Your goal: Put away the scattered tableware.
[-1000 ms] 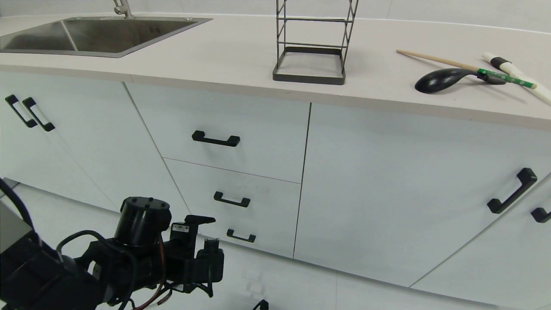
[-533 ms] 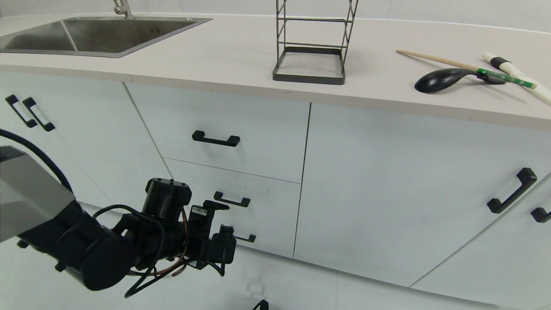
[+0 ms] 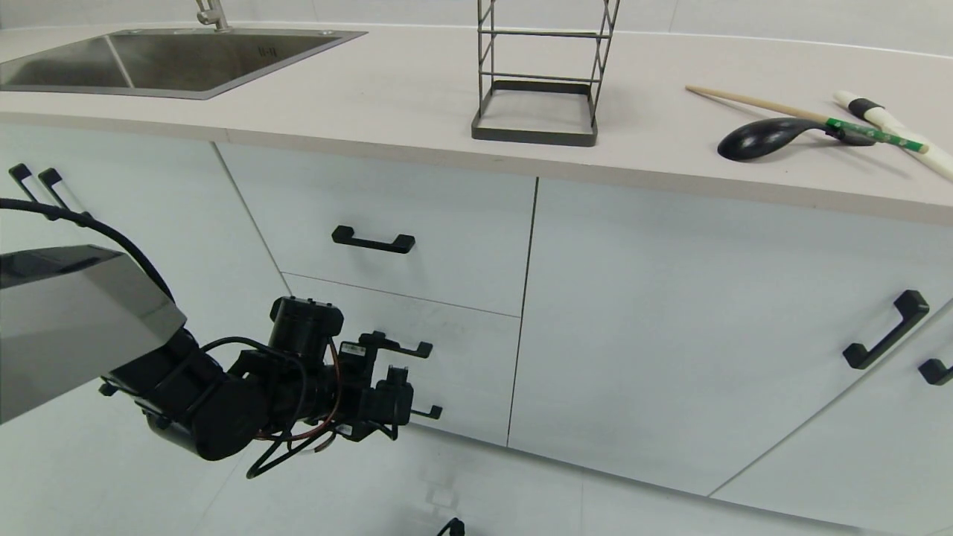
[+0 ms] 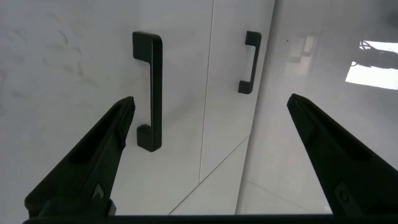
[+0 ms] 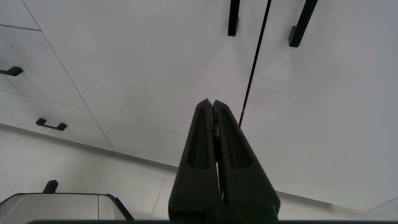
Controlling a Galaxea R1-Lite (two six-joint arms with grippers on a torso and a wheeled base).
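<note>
On the counter at the right lie a black spoon (image 3: 759, 138), a wooden chopstick with a green band (image 3: 804, 115) and a white utensil with a black band (image 3: 897, 132). My left gripper (image 3: 400, 378) (image 4: 210, 104) hangs low in front of the drawer stack, open and holding nothing. It is close to the middle drawer handle (image 3: 402, 348) (image 4: 149, 93) without touching it. The right gripper (image 5: 214, 106) is shut on nothing and faces the white cabinet doors (image 5: 155, 74).
An empty dark wire rack (image 3: 536, 82) stands mid-counter and a steel sink (image 3: 149, 56) is set in at the far left. The top drawer handle (image 3: 372, 240) and bottom drawer handle (image 3: 424, 411) flank the gripper. Door handles (image 3: 886, 331) stick out at the right.
My left arm has come down a little and pushed forward and to the right, bringing its gripper close to the middle drawer handle. The tableware has not moved.
</note>
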